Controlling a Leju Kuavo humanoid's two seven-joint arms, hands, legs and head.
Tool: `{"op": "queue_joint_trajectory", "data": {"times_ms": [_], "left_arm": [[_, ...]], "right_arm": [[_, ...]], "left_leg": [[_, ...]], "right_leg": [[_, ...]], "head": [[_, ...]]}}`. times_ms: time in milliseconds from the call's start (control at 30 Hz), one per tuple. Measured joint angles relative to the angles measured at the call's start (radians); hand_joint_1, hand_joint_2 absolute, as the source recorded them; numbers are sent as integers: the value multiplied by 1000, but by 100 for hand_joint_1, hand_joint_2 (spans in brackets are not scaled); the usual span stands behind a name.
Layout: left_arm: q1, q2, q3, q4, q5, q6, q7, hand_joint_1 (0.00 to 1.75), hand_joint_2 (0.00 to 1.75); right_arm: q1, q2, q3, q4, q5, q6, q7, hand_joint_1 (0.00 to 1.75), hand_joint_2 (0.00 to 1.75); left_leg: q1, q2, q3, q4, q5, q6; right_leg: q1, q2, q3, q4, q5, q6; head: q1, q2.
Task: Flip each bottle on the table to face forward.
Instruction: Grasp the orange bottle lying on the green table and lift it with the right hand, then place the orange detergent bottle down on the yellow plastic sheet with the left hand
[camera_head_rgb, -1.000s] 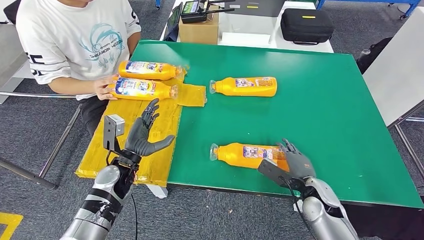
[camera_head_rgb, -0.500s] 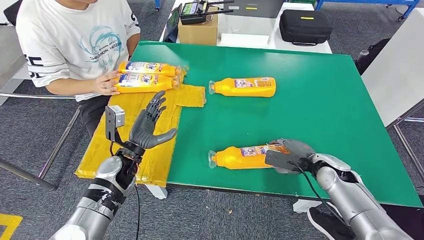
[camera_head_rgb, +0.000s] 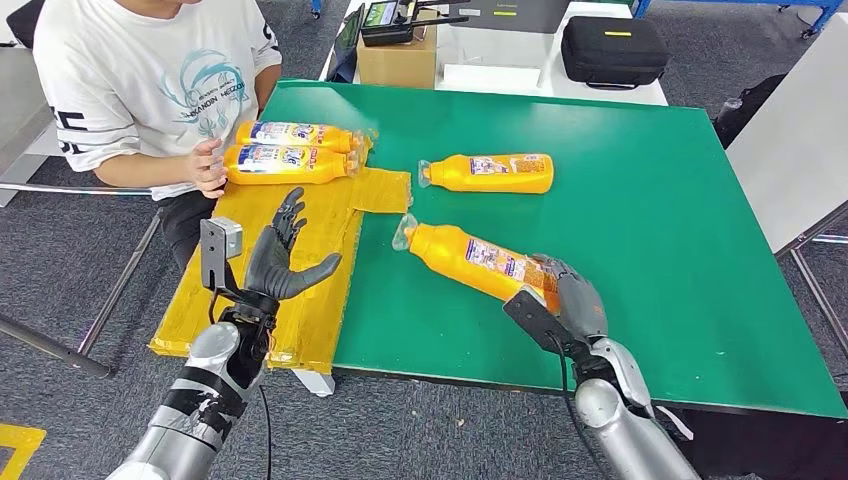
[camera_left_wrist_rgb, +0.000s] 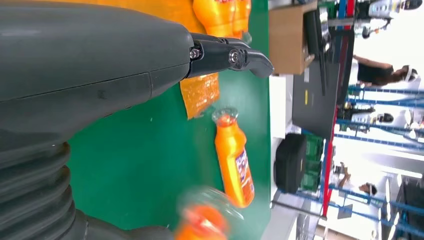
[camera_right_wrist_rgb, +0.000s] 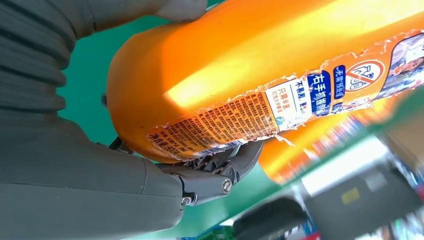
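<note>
Across centre of frame, green worktop (camera_head_rgb: 650, 200) carrying two orange bottles. At upper left, person (camera_head_rgb: 150, 80) steadying two finished bottles (camera_head_rgb: 290, 150) on yellow mat (camera_head_rgb: 300, 250). Far bottle (camera_head_rgb: 490, 172) lying flat at upper centre, untouched. Near bottle (camera_head_rgb: 475, 260), half a second ago lying level along front edge, now swinging diagonally, cap toward upper left. Right hand (camera_head_rgb: 565, 295) gripping its base, label showing: flip probably under way. Left hand (camera_head_rgb: 285, 255) hovering over mat, fingers spread, holding nothing.
</note>
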Motion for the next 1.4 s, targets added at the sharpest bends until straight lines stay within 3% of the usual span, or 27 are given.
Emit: {"op": "queue_joint_trajectory", "data": {"times_ms": [233,533,1233,1267,1367,1400], "left_arm": [[-13,-26,-1,7,51,38,11,0,175],[-64,-59,-50,49,140,-8,58,0,175],[-156,-117,-249,49,319,-80,139,0,175],[-158,-118,-254,47,325,-79,140,20,175],[-161,-119,-262,40,338,-77,141,151,175],[-161,-119,-264,38,342,-75,141,175,175]], "right_arm": [[100,143,-96,-109,-123,-149,-131,175,175],[98,241,-99,-96,-208,-182,-250,175,175],[-109,293,36,232,-141,-176,-315,175,175],[-114,295,39,242,-138,-180,-315,175,175],[-125,301,43,264,-138,-184,-316,175,175],[-128,303,45,269,-139,-184,-316,175,175]], "left_leg": [[0,0,-1,0,0,0],[0,0,-1,0,0,0],[0,-1,-1,0,0,0],[0,-1,-1,0,0,0],[0,-1,-1,0,0,0],[0,-1,-1,0,0,0]], "right_leg": [[-1,0,0,0,0,0],[-1,0,0,0,0,0],[-1,0,0,0,0,0],[-1,0,0,0,0,0],[-1,0,0,0,0,0],[-1,0,0,0,0,0]], "head": [[0,0],[0,0],[0,0],[0,0],[0,0],[0,0]]}}
